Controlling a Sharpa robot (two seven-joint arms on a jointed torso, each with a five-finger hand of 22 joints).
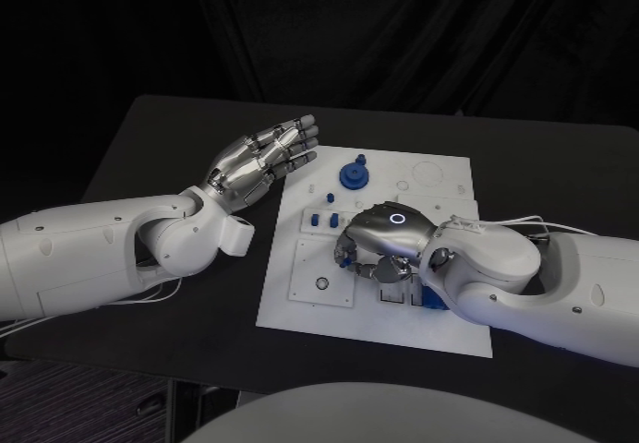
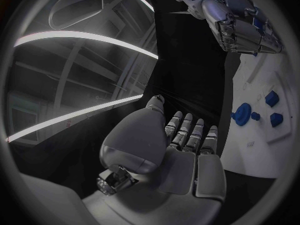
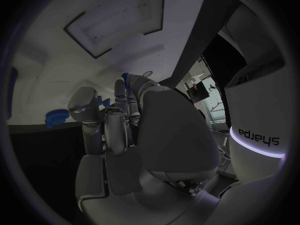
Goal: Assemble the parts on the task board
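My left hand (image 1: 261, 162) hovers just off the left edge of the board (image 1: 440, 198), at its far corner, palm sideways and released, the fingers straight, side by side and holding nothing. From my left wrist I see the same flat palm (image 2: 181, 150) over the dark table (image 2: 187, 60), with the board (image 2: 262, 150) beside it.

My right hand (image 1: 379, 242) is held above the middle of the board, back upward, fingers curled under toward the near-left part. From the head its underside is hidden, so I cannot tell there what it grips. My right wrist shows more: the fingers (image 3: 119, 125) are bent together and a small blue part (image 3: 125, 78) peeks out at their tips, apparently pinched there.

The round knob (image 1: 355, 174) stands upright at the far side of the board, apart from both hands; my right wrist picks it up too (image 3: 57, 117), past the fingers. Small pegs (image 1: 324, 220) lie just left of my right hand. A blue block (image 1: 433, 300) sits at the near side, partly under my right wrist. My left wrist also shows the knob (image 2: 242, 113) and two blocks (image 2: 274, 108) on the board, with my right hand (image 2: 240, 22) beyond them.
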